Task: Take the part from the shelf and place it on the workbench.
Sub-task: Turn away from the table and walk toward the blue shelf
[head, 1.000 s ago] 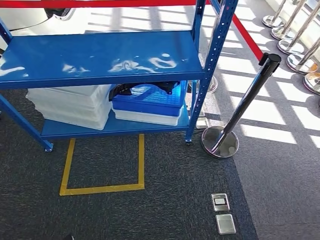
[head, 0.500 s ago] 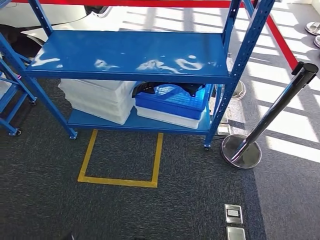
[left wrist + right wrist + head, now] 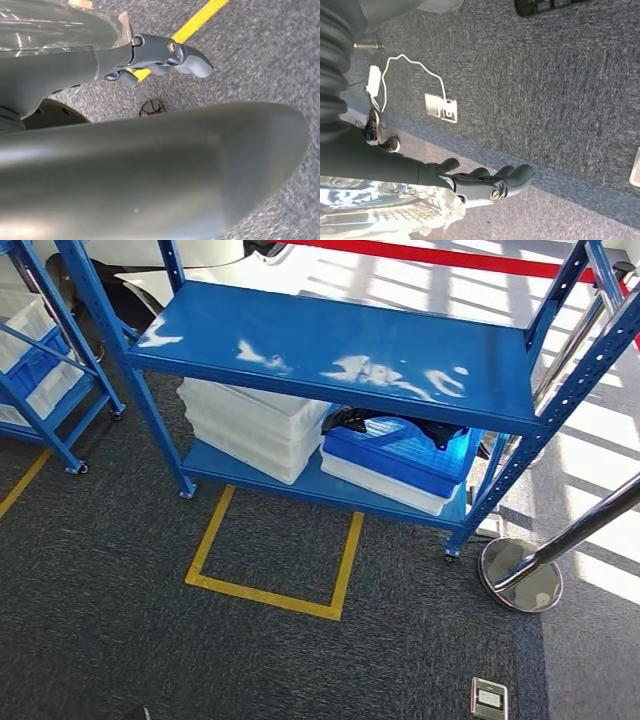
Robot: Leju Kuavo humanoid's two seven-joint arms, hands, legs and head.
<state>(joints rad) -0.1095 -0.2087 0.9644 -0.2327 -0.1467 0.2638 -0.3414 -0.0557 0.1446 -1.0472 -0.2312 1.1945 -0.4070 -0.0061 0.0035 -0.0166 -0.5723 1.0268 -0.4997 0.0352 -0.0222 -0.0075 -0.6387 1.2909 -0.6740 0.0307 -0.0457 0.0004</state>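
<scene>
Ahead of both robot hands, well apart from them, stands the blue shelf. On its lower board, under the top board, a blue crate sits on a white tray, and the dark part lies in that crate toward its far side, half hidden by the top board. Just beside the crate, to its left, is a stack of white trays. On the carpet in front of the shelf is a yellow tape square. To the right a stanchion leans over its round base, and a second blue rack stands to the far left.

The left robot hand hangs over the carpet near a yellow tape line, fingers stretched out and apart, holding nothing. The right robot hand hangs over the carpet too, fingers straight and slightly spread, holding nothing; a floor socket with a white cable lies on the floor beyond it.
</scene>
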